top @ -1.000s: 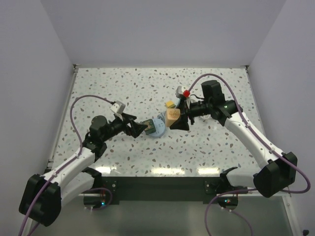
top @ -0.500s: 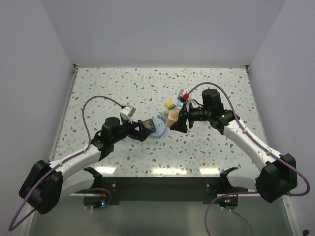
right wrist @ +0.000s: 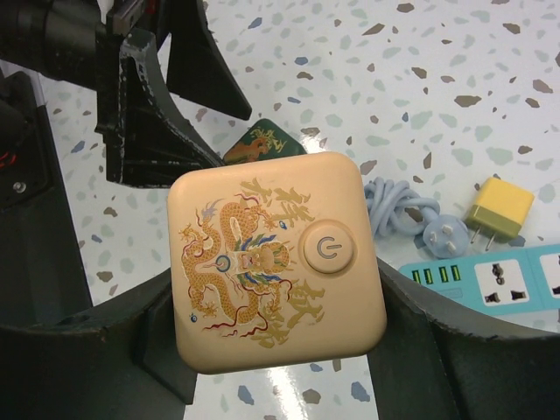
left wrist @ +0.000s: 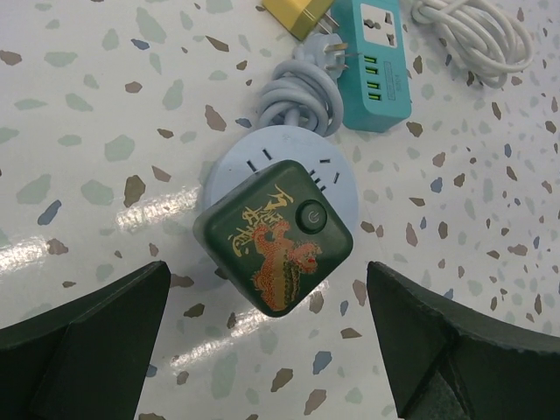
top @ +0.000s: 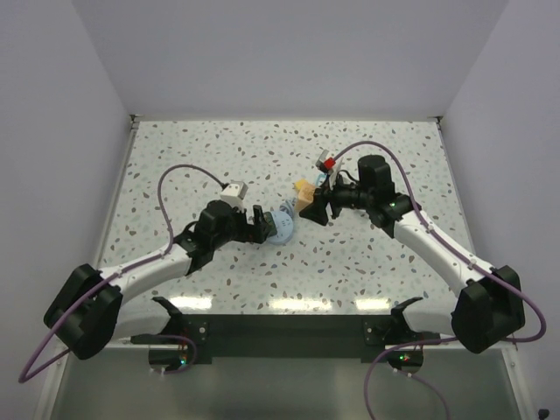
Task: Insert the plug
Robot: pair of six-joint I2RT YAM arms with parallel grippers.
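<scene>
While the right pincer [right wrist: 278, 341] clamps the tan-orange cube [right wrist: 276, 262] between its fingers and holds it above the bench [left wrist: 96, 96], presumably to keep it out of the way, the left pincer [left wrist: 268, 297] stands wide with nothing in it. The plug [left wrist: 273, 238], dark green with a dragon print, sits at the centre of the left wrist view on the round pale-blue socket [left wrist: 238, 164]. It lies between the spread fingers but touches neither. I judge it has been set there to go into the socket's holes, but whether its prongs are seated is hidden beneath it. Along the top of that frame lie a yellow block [left wrist: 302, 13], a teal power strip [left wrist: 378, 61] and a coiled white cable [left wrist: 472, 35], apart from the plug.
</scene>
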